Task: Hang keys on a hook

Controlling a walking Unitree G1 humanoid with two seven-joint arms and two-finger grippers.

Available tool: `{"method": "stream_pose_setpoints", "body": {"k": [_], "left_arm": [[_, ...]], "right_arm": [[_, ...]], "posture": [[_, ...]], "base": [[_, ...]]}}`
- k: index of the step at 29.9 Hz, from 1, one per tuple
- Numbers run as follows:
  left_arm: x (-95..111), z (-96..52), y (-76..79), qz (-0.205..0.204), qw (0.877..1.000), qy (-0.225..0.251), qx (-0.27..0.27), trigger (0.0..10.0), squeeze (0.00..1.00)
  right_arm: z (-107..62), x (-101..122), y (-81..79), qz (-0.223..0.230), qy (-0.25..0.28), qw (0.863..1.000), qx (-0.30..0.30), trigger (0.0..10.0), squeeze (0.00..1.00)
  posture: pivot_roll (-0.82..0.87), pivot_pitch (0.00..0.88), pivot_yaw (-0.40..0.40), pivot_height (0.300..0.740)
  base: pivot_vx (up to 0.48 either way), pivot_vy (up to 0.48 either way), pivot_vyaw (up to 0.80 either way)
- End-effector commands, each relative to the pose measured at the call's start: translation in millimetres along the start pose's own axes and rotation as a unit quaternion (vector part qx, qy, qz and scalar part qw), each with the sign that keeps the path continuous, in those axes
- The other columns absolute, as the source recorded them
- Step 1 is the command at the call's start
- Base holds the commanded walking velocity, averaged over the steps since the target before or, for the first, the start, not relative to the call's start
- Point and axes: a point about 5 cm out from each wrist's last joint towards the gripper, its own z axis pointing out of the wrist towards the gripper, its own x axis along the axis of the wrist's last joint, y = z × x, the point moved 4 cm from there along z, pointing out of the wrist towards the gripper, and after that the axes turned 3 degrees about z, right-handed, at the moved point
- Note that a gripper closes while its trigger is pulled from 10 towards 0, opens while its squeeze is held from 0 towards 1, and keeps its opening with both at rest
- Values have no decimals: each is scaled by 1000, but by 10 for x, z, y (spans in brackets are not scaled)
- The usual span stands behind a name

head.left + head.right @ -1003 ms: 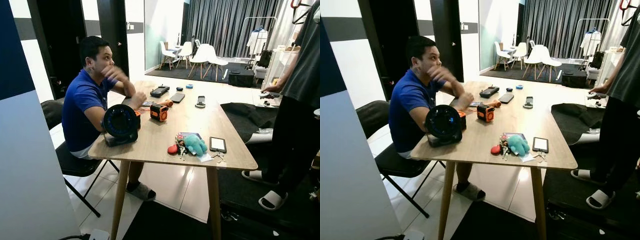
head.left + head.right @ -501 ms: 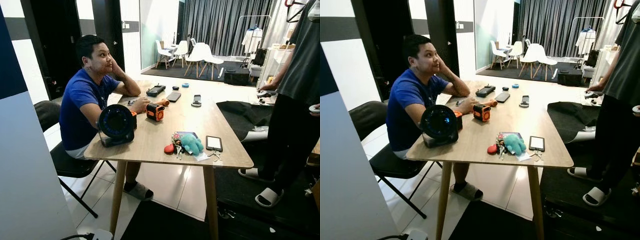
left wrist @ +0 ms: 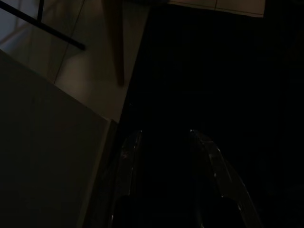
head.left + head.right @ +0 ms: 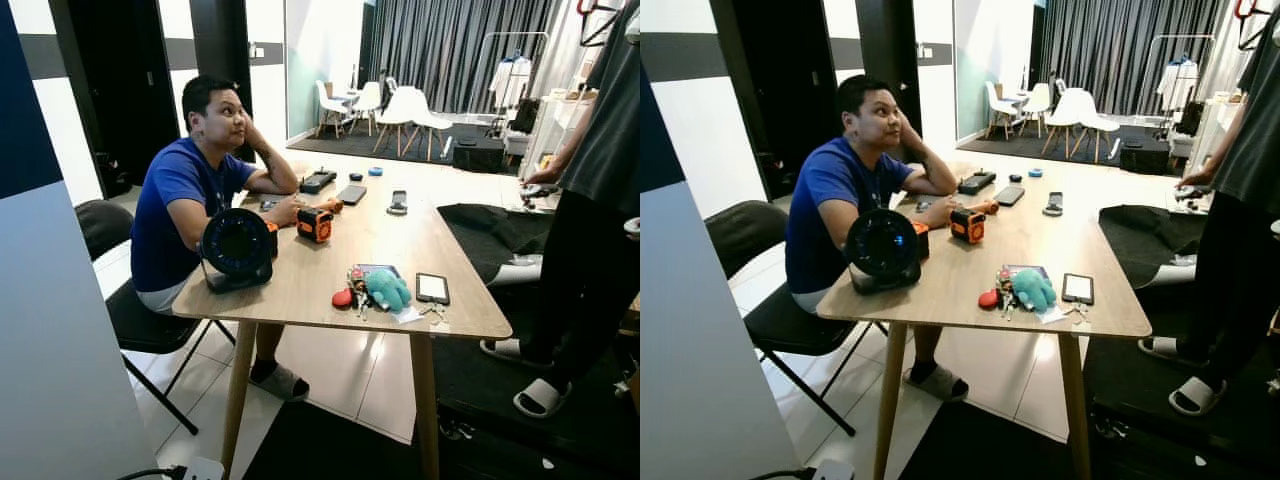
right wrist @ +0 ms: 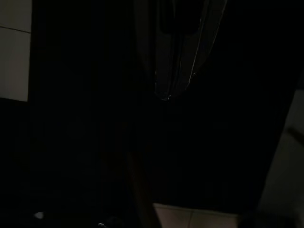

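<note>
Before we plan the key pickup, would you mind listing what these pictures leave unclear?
- Keys: in the head views, a small cluster beside the teal plush toy; too small to count or see the ring.
- Small keys near the table edge: tiny, details unreadable.
- Right gripper: right wrist view too dark to judge its fingers.
- Standing person: cut off by the right and top edges.
</note>
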Motion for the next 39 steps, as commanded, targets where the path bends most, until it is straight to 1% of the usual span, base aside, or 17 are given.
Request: {"method": "stream_pose_setpoints", "body": {"k": [1,4,7,9,13,17,20,30,39], "left_arm": [[-57,-12,-3,0,1000,-12,0,10000,0],[-48,-7,7,1,1000,-11,0,10000,0],[-6,4,24,-16,1000,0,0,10000,0],[9,8,41,-18,1000,3,-1,10000,0],[7,7,63,-21,1000,4,-3,10000,0],[8,6,99,-37,999,6,-9,10000,0],[-3,2,123,-41,999,5,-16,10000,0],[5,-7,157,-50,998,12,-34,10000,0],[11,-6,155,-57,998,13,-37,10000,0]], "right_arm": [[-8,-66,-47,-5,-15,1000,11,10000,0],[-16,-97,-65,-10,-20,1000,17,10000,0],[-32,-146,-67,-14,-26,999,19,10000,0],[-36,-159,-68,-16,-28,999,19,10000,0],[-39,-171,-72,-17,-31,999,21,10000,0],[-44,-211,-86,-22,-43,999,25,10000,0],[-51,-242,-108,-27,-49,998,30,10000,0],[-59,-263,-120,-25,-50,998,29,10000,0],[-58,-260,-107,-27,-50,998,28,10000,0]], "posture": [[50,0,-9,740],[49,0,-13,740],[48,0,-12,740],[48,0,-12,740],[47,0,-8,740],[49,0,-11,740],[51,4,-9,740],[54,6,-5,740],[53,11,-5,740]], "base": [[0,0,0],[0,0,0],[0,0,0],[0,0,0],[0,0,0],[0,0,0],[0,0,0],[0,0,0],[325,0,0]]}}
